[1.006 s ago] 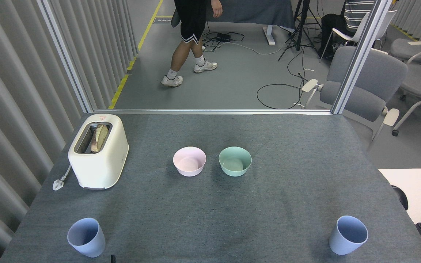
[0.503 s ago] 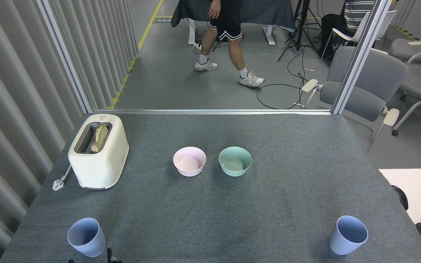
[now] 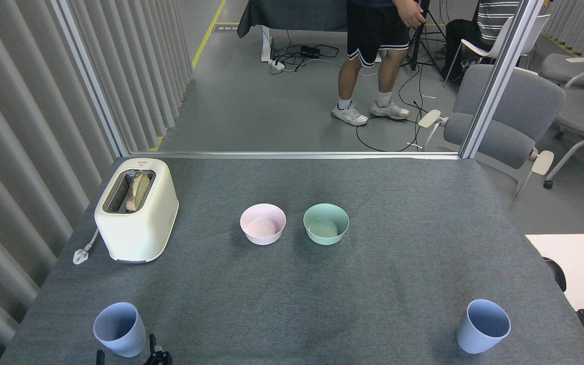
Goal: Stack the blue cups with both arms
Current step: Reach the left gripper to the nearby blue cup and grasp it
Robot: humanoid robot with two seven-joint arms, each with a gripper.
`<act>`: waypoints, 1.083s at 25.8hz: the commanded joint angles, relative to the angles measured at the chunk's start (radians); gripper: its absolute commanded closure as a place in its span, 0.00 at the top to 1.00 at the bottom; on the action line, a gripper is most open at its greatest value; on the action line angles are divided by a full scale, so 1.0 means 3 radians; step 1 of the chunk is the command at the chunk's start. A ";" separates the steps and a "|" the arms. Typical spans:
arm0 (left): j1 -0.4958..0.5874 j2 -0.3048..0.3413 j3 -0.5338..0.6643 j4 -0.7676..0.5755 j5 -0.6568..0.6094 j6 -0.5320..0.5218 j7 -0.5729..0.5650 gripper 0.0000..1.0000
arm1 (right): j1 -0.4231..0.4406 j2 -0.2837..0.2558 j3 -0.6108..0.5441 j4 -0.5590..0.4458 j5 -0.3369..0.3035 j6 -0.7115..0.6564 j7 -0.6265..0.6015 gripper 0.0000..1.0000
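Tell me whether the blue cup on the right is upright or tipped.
Upright. The right blue cup stands on its base on the table, open mouth facing up, with nothing visible inside.

We see open cloth between cups; pink bowl, mint bowl block centre farther back; toaster crowds far left.

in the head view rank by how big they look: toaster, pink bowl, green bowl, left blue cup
1. Toaster, clearly largest.
2. Left blue cup, though it is nearer the camera, so unsure.
3. Pink bowl and green bowl look alike; no ranking between them.
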 commanded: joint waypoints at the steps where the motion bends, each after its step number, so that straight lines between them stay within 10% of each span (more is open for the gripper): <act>1: -0.0150 0.0013 0.0000 0.0132 0.0000 -0.0005 -0.0006 1.00 | 0.0000 0.0000 0.0001 0.0000 0.0000 0.0001 -0.0002 1.00; 24: -0.0585 0.0069 0.0015 0.0674 0.0389 0.0000 -0.0006 0.99 | 0.0005 0.0000 0.0001 0.0005 0.0000 -0.0004 -0.0002 1.00; 28: -0.0580 0.0115 0.0015 0.0674 0.0414 -0.0035 -0.0006 0.79 | 0.0005 0.0000 0.0006 0.0005 0.0000 -0.0004 -0.0002 1.00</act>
